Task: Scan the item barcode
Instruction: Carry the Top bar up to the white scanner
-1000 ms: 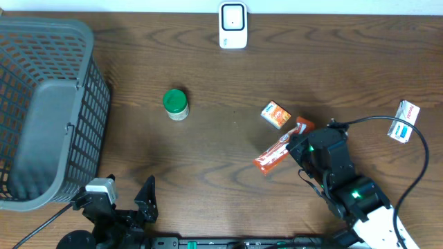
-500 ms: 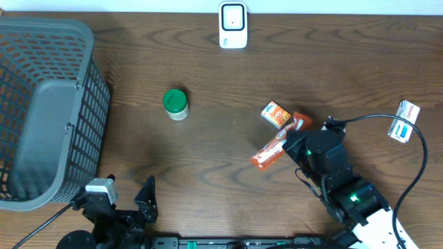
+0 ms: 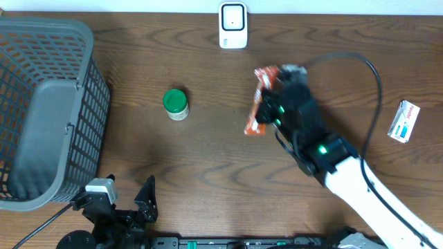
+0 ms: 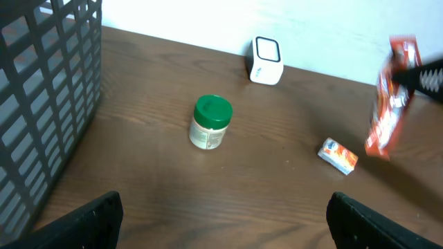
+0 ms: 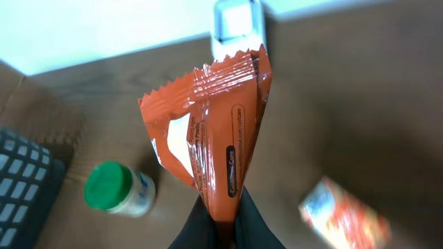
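Orange snack packet point(image 3: 259, 104): raised off the table point(image 3: 208, 159), pinched by the right gripper point(image 5: 219, 223); it lies between the green-lidded jar point(image 3: 175, 104) and the right arm, near the scanner.
Right gripper: clenched on the packet's middle; both ends of the wrapper stand out beyond the fingers.
Left gripper point(image 4: 221, 220): released, jaws spread wide, nothing between them, held up over the near edge of the table and well apart from the packet.
Scanner point(image 3: 233, 25): white unit at the far edge of the table, ahead of the packet and a little to the left.
Key relation: one crimped end of the packet points toward the scanner, which shows just past it in the right wrist view.
Long axis: runs roughly near-to-far across the table, slightly slanted.
Barcode: not made out on any face shown.
Nearer arm: right, already holding the item.
Judgement: presenting to the scanner likely needs a forward reach and possibly a turn of the wrapper.
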`<state>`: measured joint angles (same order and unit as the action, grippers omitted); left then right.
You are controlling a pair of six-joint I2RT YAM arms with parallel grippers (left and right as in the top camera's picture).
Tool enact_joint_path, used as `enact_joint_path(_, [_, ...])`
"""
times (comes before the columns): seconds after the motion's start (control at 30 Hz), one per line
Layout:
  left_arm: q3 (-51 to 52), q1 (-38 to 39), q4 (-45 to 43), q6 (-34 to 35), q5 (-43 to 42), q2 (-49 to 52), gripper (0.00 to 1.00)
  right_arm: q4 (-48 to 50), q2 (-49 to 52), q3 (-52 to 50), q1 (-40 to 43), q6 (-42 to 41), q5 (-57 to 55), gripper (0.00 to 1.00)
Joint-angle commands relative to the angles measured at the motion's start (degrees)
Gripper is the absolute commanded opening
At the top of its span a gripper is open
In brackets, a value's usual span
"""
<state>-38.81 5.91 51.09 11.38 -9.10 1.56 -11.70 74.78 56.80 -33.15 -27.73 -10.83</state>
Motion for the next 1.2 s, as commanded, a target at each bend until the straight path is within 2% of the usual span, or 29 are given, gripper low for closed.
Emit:
enact_joint_path(0.0, [-0.02,0.28,-0.09,-0.11,-0.55,-0.13,0.94,0.68,5.14,8.44,-3.96,18.08,-7.02,0.02])
enact_joint_path(0.13, [-0.02,0.28,-0.09,-0.11,-0.55,-0.13,0.94,4.13,10.82,14.05,-9.9,28.7,-23.65,0.01])
enact_joint_path(0.2, [-0.02,0.28,-0.09,-0.11,-0.55,-0.13,0.94,10.56,14.19,14.84,-12.13,37.11,-33.99,0.01])
enact_joint_path(0.27, [-0.02,0.28,-0.09,-0.11,-0.55,-0.13,0.94,16.57,17.25,14.82,-12.68,44.74,-37.94,0.01])
enact_joint_path(0.3, [-0.02,0.28,-0.09,-0.11,-0.55,-0.13,0.95,23.28,20.98,14.82,-12.52,52.13,-40.87,0.01])
enact_joint_path(0.43, [-0.02,0.28,-0.09,-0.11,-0.55,-0.13,0.94,45.05,30.29,14.84,-10.97,70.71,-45.24,0.01])
enact_joint_path(0.53, [-0.02,0.28,-0.09,-0.11,-0.55,-0.13,0.94,67.36,38.45,15.28,-9.09,85.72,-42.95,0.01])
enact_joint_path(0.6, [-0.02,0.28,-0.09,-0.11,-0.55,-0.13,0.94,74.34,43.39,17.11,-7.93,92.32,-39.74,0.01])
enact_joint_path(0.7, [-0.02,0.28,-0.09,-0.11,-0.55,-0.13,0.94,75.38,51.28,24.13,-5.81,96.19,-36.3,0.01])
enact_joint_path(0.87, [-0.02,0.28,-0.09,-0.11,-0.55,-0.13,0.95,74.95,59.98,37.03,-3.06,95.34,-31.71,0.01])
enact_joint_path(1.03, [-0.02,0.28,-0.09,-0.11,-0.55,-0.13,0.94,69.37,69.46,51.04,-0.17,94.97,-17.64,0.02])
enact_joint_path(1.17, [-0.02,0.28,-0.09,-0.11,-0.55,-0.13,0.94,69.31,74.25,56.19,1.97,95.56,-9.49,0.01])
